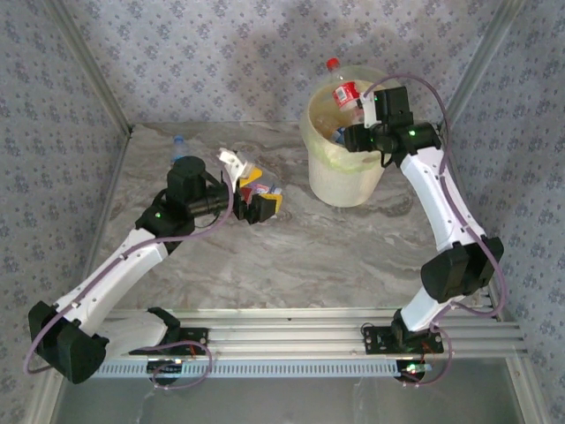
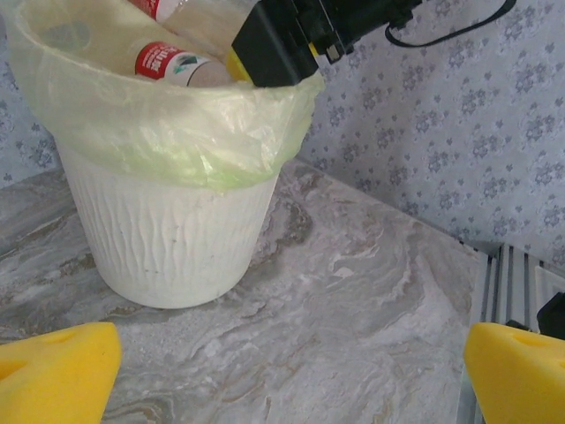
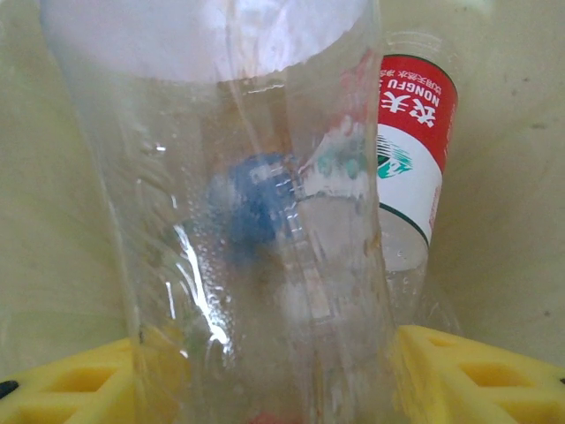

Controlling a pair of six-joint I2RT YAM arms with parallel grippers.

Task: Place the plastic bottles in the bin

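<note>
The bin [image 1: 340,181] is a pale ribbed bucket with a translucent liner, standing at the back right of the marble table. My right gripper [image 1: 360,113] hangs over its mouth, shut on a clear plastic bottle [image 3: 256,221] that sits between its yellow fingers [image 3: 477,371]. From above, a red-capped, red-labelled bottle [image 1: 341,88] sticks up at that gripper. A second red-labelled bottle [image 3: 410,159] lies inside the bin [image 2: 168,238]. My left gripper [image 1: 262,190] is open left of the bin, with bare table between its yellow fingers [image 2: 53,371]. A blue-capped bottle [image 1: 179,143] lies behind the left arm.
Wallpapered walls and metal frame posts [image 1: 88,71] close in the table on three sides. Aluminium rails [image 1: 291,331] run along the near edge at the arm bases. Open marble [image 1: 309,256] lies between the arms and in front of the bin.
</note>
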